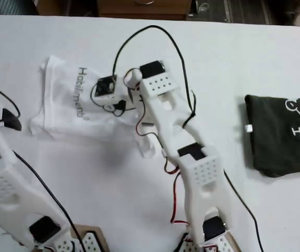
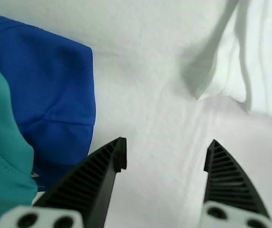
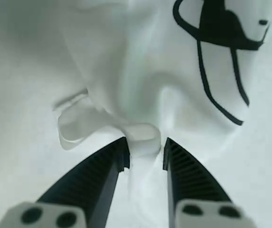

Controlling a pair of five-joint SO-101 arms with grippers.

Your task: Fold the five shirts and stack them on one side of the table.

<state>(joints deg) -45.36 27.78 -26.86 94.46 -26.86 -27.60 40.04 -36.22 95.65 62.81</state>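
My right claw (image 3: pixel 143 149) is clenched on a small raised fold of the white shirt (image 3: pixel 126 71), with the cloth pinched between the two black fingers (image 3: pixel 107 166). Past the fold the shirt spreads out rumpled, and a black line drawing shows on it beyond my fingertips. From above, my right arm (image 1: pixel 165 110) stretches up the middle of the counter (image 1: pixel 218 63) to that shirt's near edge. The shirt lies left of centre, loosely gathered and not neatly folded.

My left claw (image 2: pixel 167 154) is released, its fingers wide apart over bare counter and holding nothing. Just beside one finger lies the blue shirt (image 2: pixel 55 95), and the teal shirt (image 2: pixel 3 156) overlaps its edge. Farther ahead is an edge of white cloth (image 2: pixel 250 57); I cannot tell whether it is the same white shirt. From above, my left arm (image 1: pixel 3 184) sits at the counter's left edge.

The black shirt (image 1: pixel 284 134) lies folded at the right side, well apart from both claws, with its white print facing up.
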